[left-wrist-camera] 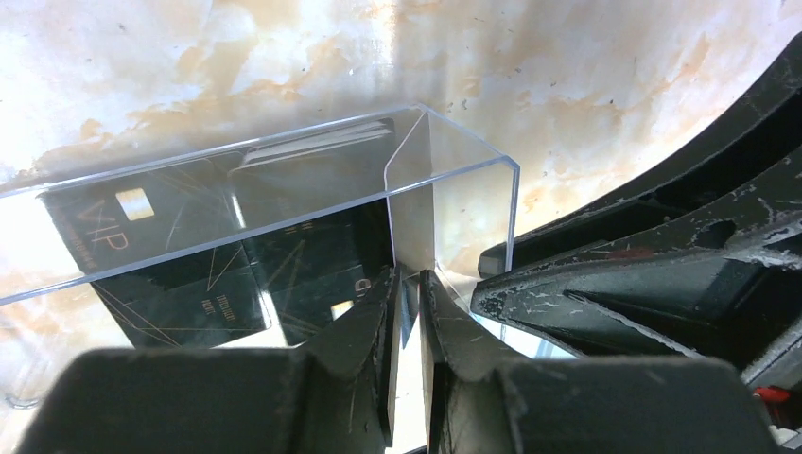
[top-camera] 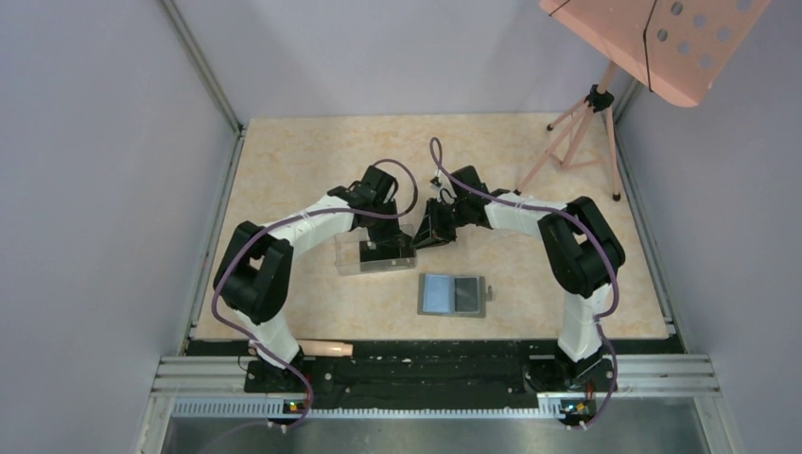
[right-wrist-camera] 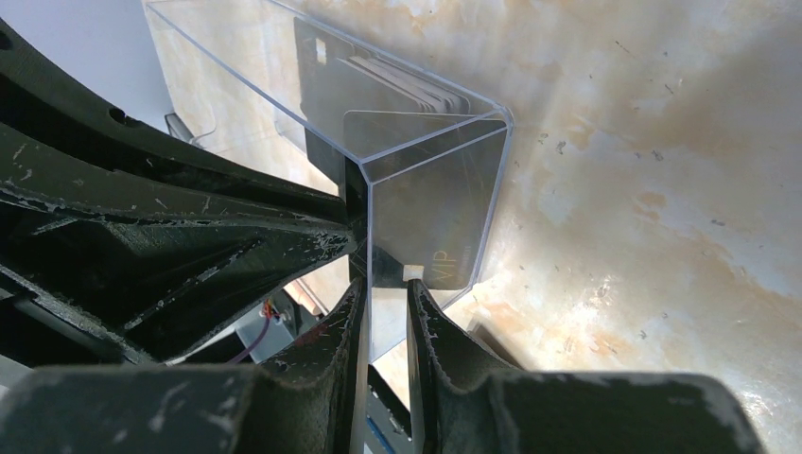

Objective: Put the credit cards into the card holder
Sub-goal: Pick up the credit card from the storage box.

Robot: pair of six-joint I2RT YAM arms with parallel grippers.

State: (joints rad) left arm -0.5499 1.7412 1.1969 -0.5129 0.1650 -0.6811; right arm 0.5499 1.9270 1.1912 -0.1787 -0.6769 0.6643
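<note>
Clear plastic sits between the fingers of your right pincer, and a card between those of your left. The left pincer [left-wrist-camera: 409, 331] is clenched on a card in the clear box [left-wrist-camera: 463, 218] near its end, and the right pincer [right-wrist-camera: 386, 322] is clenched on a wall of the same box, right at a corner. In the top view the two pincers meet at the right end of the box, very near each other.

The credit cards [left-wrist-camera: 180, 274] are inside this box, black with thin gold lines and the letters VIP. You see them through the walls, just in front of the fingertips of each pincer, and the left fingers hold the edge of a card. The card holder [top-camera: 452, 294] lies open and flat on the desk [top-camera: 284, 161], in the lower middle of the top view. It is below and to the right of the box, apart from both pincers.

The desk is a beige, marbled board. Pale grey walls close it on the left, the back and the right. In the upper right corner stands a tripod [top-camera: 598, 97] carrying a pink panel [top-camera: 653, 38] with holes.

The box has its long axis from left to right in the top view, a little tilted, and the cards run along it. The card holder also has its long axis from left to right, with its blue-grey inside facing up and its small tab [top-camera: 492, 291] on the right side.
</note>
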